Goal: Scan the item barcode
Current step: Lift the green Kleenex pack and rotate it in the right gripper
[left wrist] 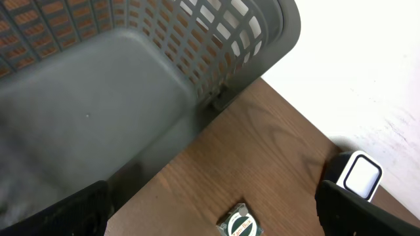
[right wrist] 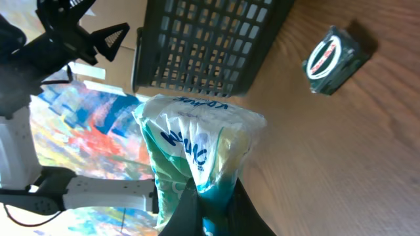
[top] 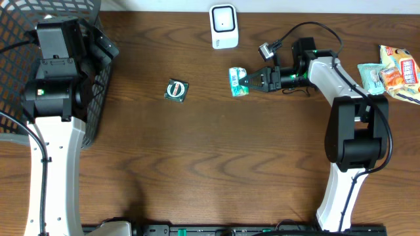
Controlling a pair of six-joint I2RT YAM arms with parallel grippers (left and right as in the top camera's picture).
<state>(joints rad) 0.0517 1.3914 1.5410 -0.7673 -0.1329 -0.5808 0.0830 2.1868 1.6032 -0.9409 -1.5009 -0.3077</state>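
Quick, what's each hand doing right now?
Left hand: open, empty.
Right hand: shut on the green-and-white crinkly plastic packet.

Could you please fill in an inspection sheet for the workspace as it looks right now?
Surface: brown wooden table, no spills or marks seen.
Job's things: white scanner stands at the far edge; green-and-white packet is held in front of it, a little to its right.
Clutter: small dark packet lies mid-table; snack bags are piled at the right edge; grey basket sits at the left edge.
Grippers: right claw is shut on the green-and-white packet; left claw is open, holding nothing, above the basket.
Cables: black cable loops behind the right arm, clear of the scanner.
Surroundings: pale strip beyond the far edge; brightly coloured, painted-looking backdrop also seen beyond the table.
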